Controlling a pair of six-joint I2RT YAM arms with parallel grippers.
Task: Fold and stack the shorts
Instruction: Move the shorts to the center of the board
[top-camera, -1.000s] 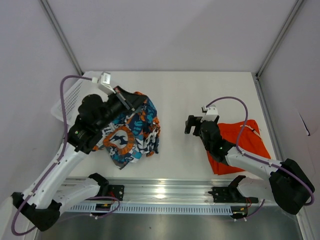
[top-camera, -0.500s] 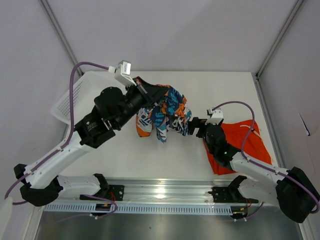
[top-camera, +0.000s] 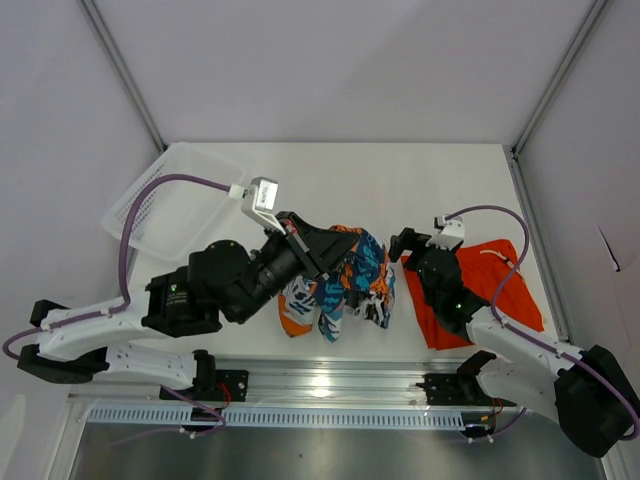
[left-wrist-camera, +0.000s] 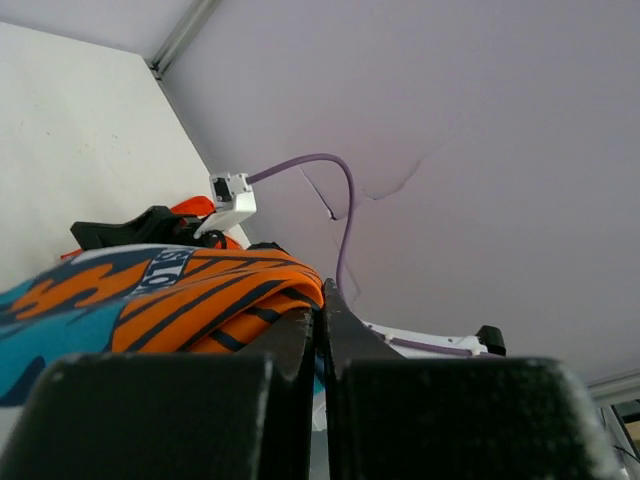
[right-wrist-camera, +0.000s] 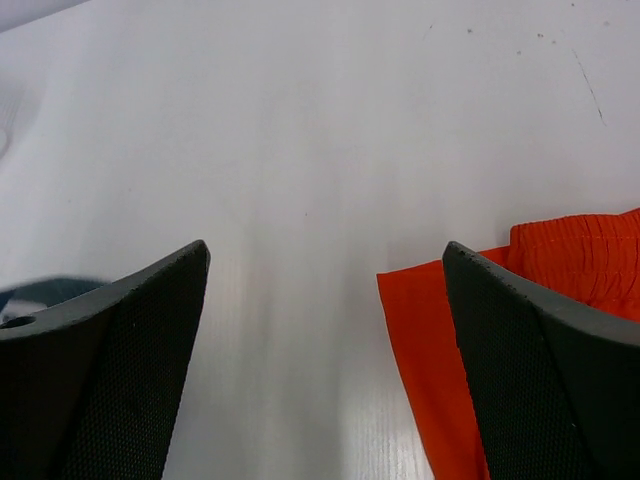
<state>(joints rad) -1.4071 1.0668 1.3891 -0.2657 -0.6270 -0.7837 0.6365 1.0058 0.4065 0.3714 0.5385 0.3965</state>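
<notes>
The left gripper (top-camera: 345, 238) is clamped shut on an edge of the soft patterned blue, orange, white and black shorts (top-camera: 352, 285), which hang bunched from it over the front middle of the white table (top-camera: 420, 180). The right gripper (top-camera: 402, 243) gapes wide and empty just to their right, facing them. It is the nearer free arm for a second corner (so it seems), while the plain bright orange fabric shorts (top-camera: 505, 285) lie flat under its forearm.
</notes>
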